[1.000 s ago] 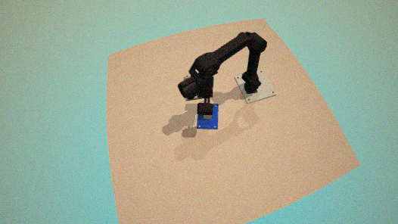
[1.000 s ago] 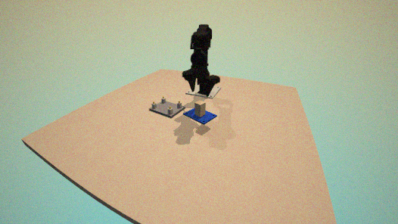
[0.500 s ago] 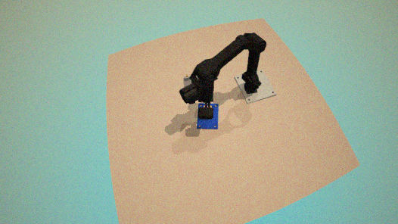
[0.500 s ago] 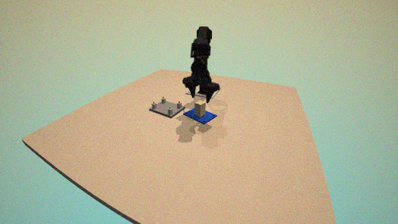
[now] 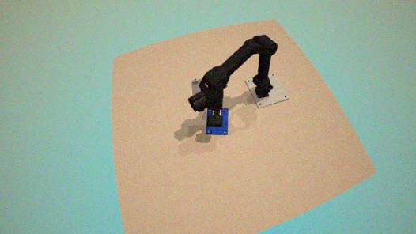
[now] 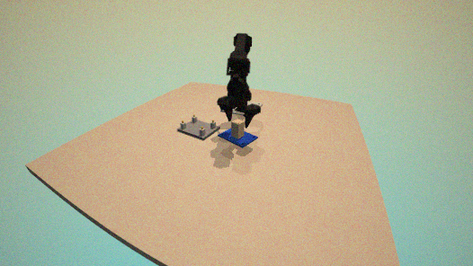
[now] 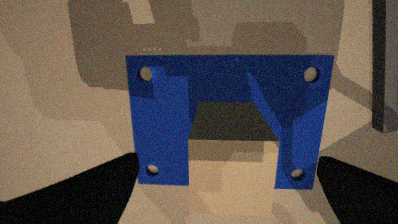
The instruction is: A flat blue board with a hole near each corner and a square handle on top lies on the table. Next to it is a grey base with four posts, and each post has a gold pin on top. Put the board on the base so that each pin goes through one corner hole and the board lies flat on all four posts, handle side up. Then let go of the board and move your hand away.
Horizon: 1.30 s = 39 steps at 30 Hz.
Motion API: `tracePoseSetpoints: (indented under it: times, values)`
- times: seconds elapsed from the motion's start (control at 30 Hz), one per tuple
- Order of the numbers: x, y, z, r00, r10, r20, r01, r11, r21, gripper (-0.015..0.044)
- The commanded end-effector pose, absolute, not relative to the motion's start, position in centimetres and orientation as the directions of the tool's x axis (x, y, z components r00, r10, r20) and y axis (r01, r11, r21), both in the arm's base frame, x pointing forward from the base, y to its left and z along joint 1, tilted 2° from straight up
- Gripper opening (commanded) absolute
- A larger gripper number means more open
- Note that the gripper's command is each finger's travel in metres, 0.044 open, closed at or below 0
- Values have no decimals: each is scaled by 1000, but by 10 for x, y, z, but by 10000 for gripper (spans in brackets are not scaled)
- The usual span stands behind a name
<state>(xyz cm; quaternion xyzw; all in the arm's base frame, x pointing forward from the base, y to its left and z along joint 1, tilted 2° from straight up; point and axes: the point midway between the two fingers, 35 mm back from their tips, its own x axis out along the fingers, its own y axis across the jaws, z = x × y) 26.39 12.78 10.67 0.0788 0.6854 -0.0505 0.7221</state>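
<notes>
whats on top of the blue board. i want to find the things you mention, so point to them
A tan square handle (image 6: pixel 237 128) (image 7: pixel 231 182) stands on the blue board (image 5: pixel 224 127) (image 6: pixel 225 136) (image 7: pixel 161 130), between the open jaws. The patch directly beneath the handle is covered, so it can't be seen.

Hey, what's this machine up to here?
A black robot arm has its open gripper around or just above the pale handle of a blue board. It isn't gripping anything. The board lies on the table, beside the grey four-post base it is meant to sit on.
</notes>
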Motion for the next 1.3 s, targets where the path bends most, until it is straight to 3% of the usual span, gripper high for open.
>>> tracePoseSetpoints:
  times: [0.0, 0.7, 1.07, 1.27]
  values:
    - [264, 128, 99, 55, 31, -998, 185, 982, 40, 440]
    - [263, 127, 67, 54, 31, -998, 185, 982, 40, 440]
    - [263, 127, 67, 54, 31, -998, 185, 982, 40, 151]
    - [263, 127, 67, 54, 31, -998, 185, 982, 40, 111]
